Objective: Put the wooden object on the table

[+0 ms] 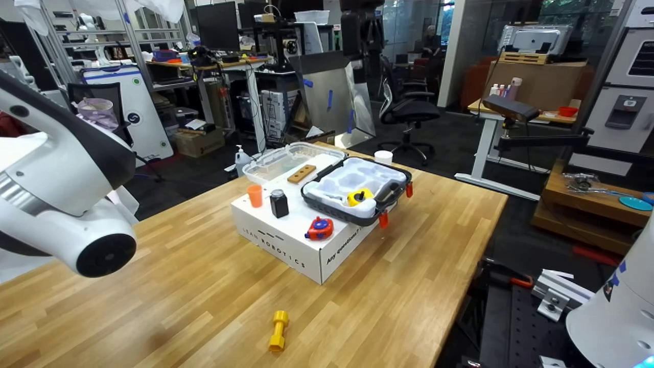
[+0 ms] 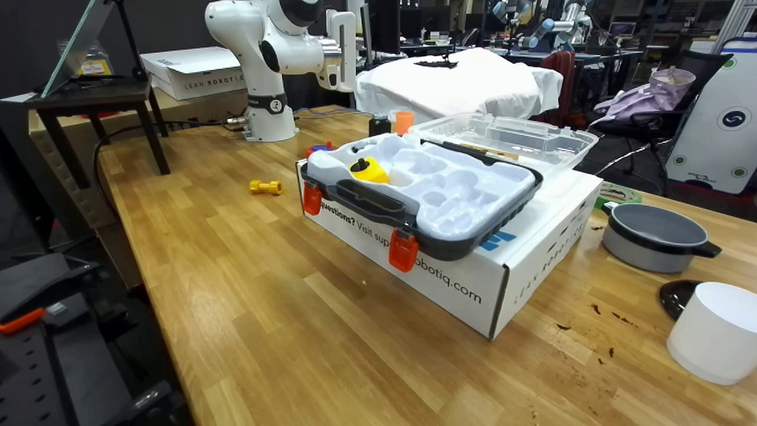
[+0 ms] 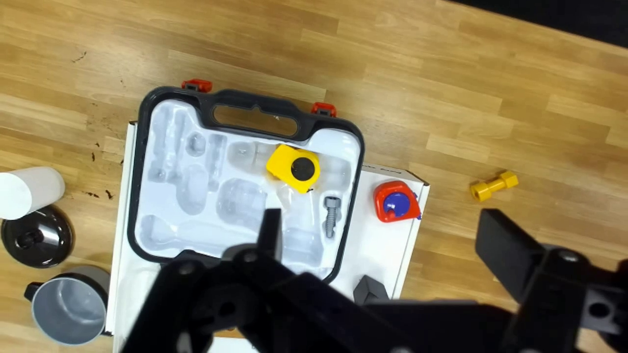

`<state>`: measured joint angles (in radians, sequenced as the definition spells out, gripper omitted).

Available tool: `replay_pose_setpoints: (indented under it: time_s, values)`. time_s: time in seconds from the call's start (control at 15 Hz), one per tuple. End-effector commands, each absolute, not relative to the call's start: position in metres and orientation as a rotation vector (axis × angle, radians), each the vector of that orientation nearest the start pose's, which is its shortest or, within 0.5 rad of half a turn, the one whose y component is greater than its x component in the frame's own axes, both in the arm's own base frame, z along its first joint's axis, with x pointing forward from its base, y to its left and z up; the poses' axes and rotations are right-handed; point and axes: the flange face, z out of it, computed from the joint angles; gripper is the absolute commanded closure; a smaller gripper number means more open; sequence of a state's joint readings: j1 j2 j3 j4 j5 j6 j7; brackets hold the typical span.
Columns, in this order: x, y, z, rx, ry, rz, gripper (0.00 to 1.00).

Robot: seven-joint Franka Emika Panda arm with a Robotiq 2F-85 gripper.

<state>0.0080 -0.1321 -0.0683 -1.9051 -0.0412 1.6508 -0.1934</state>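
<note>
The wooden object (image 1: 301, 174), a flat tan slab with dark holes, lies on the white box behind the dark jar in an exterior view. Another exterior view shows only a strip of it (image 2: 488, 152) behind the case. In the wrist view just a brown sliver (image 3: 229, 333) shows beneath the gripper's linkage. The table (image 1: 168, 286) is the honey-coloured planked top under the box, also seen in the wrist view (image 3: 417, 73). My gripper (image 3: 380, 215) is open, with nothing between its fingers, high above the box. It hangs at the top of an exterior view (image 1: 364, 51).
The white box (image 1: 276, 250) bears an open case (image 1: 357, 189), a clear lid (image 1: 294, 153), an orange cup (image 1: 254, 196), a dark jar (image 1: 279, 203) and a red tape measure (image 1: 320, 228). A yellow bolt piece (image 1: 278, 331), grey pot (image 2: 656, 236) and white cup (image 2: 715, 331) stand on the table.
</note>
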Motion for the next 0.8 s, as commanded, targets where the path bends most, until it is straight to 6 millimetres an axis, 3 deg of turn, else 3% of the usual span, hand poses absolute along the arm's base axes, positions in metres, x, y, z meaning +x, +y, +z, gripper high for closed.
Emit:
replay_pose_setpoints:
  time_s: [0.0,0.4,0.6,0.73]
  values:
    - [0.506,-0.036,0.544,-3.143,-0.220,0.201,0.00]
    - [0.512,-0.035,0.540,-3.100,-0.225,0.214,0.00]
    - [0.534,-0.036,0.536,-3.038,-0.162,0.230,0.00]
    - [0.553,-0.040,0.524,-3.023,-0.030,0.270,0.00]
